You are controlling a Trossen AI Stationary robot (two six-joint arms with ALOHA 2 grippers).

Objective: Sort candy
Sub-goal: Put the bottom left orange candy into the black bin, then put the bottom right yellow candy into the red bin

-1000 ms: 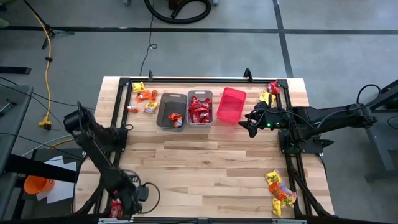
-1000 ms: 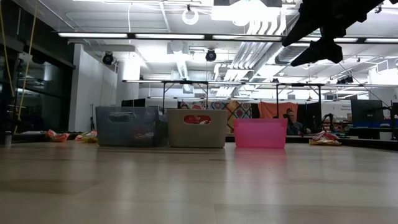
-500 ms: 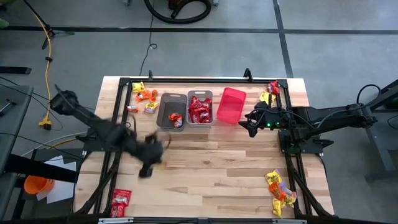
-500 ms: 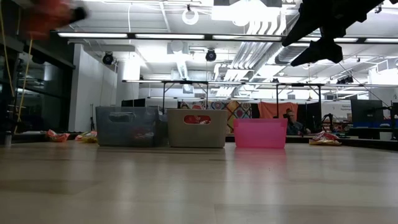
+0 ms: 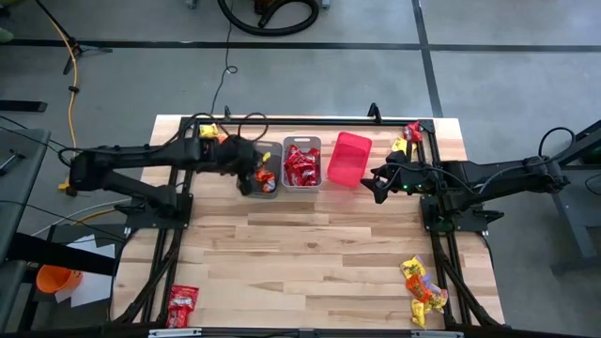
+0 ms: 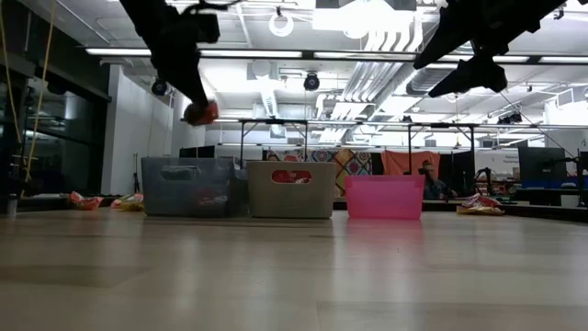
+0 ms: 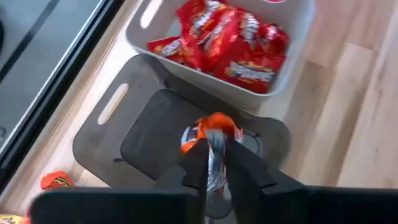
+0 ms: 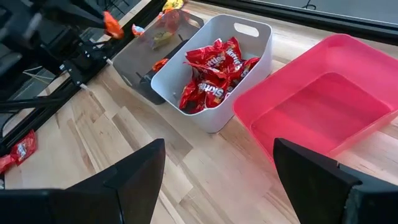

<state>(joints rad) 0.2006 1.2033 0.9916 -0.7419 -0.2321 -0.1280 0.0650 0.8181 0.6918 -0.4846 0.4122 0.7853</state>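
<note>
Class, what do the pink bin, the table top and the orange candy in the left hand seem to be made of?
Pink bin: probably moulded plastic, smooth, slightly translucent walls. Table top: pale wood, visible plank seams and grain. Orange candy in the left hand: shiny crinkled wrapper, likely foil or plastic film.

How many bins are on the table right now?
3, in a row at the table's far edge: dark bin on the left, white bin in the middle, pink bin on the right.

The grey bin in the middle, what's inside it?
The grey bin holds a heap of red-wrapped candy. Whatever lies under the top packets, and the bin's floor, is covered.
</note>
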